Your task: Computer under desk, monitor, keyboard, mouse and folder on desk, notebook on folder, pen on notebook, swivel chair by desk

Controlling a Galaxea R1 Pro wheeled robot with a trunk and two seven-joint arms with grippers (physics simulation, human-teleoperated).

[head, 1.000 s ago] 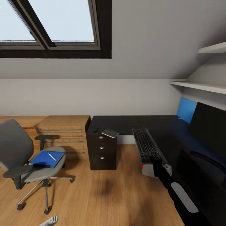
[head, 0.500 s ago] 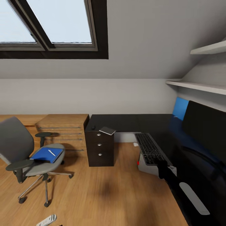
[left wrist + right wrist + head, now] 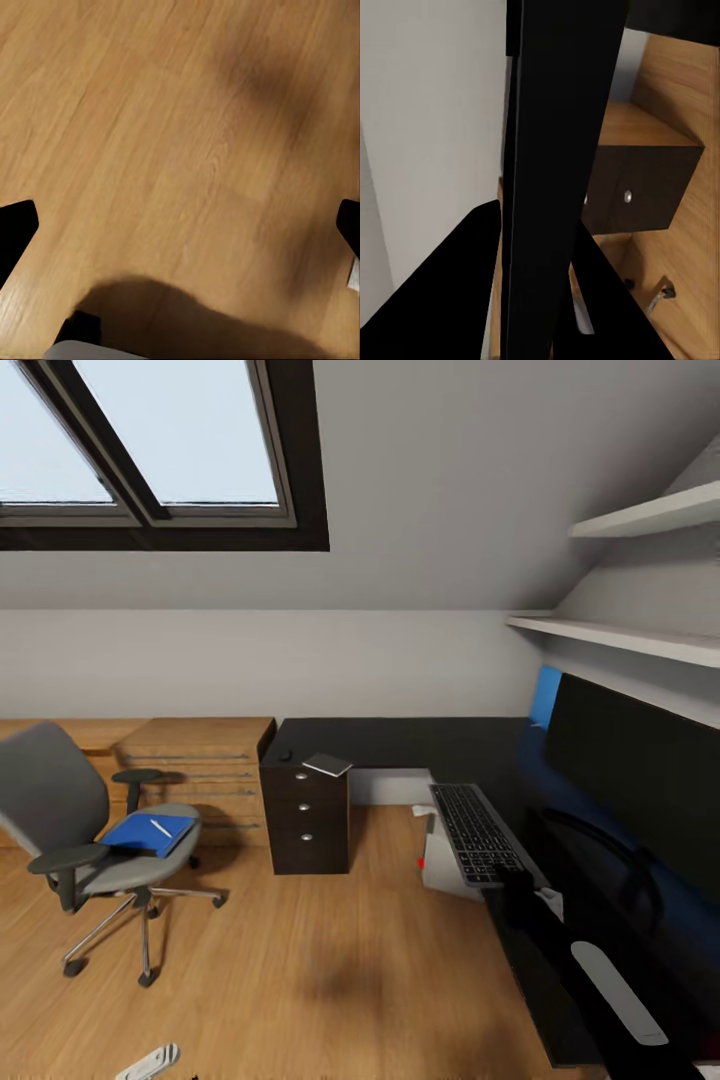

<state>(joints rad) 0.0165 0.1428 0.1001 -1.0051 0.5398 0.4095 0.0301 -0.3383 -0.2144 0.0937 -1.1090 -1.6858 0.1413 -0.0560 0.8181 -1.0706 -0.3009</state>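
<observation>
A bedroom under a sloped ceiling with a skylight [image 3: 150, 440] is seen from the head view. At the left stands a grey swivel chair [image 3: 70, 830] on the wooden floor [image 3: 330, 960]. On its seat lies a blue folder [image 3: 148, 833] with a white pen [image 3: 161, 827] on top. A black L-shaped counter [image 3: 400, 745] runs along the far wall and down the right side. On its far left corner, above a dark drawer unit [image 3: 305, 820], lies a grey notebook [image 3: 327, 764], with a small dark mouse [image 3: 285, 755] just beside it. A large black monitor [image 3: 640, 760] stands on the right wing of the counter.

A black keyboard [image 3: 475, 833] is held at its near end by the right tool [image 3: 515, 885], clenched on it, over the counter's edge. A pale computer case [image 3: 440, 860] shows below the keyboard, near the floor.

In the right wrist view, the keyboard [image 3: 559, 150] appears edge-on as a dark bar between the fingers [image 3: 457, 292], with the drawer unit [image 3: 641, 187] beyond. In the left wrist view, bare floor [image 3: 180, 135] is seen between two widely released black fingertips [image 3: 15, 232] of the left tool [image 3: 180, 225].
</observation>
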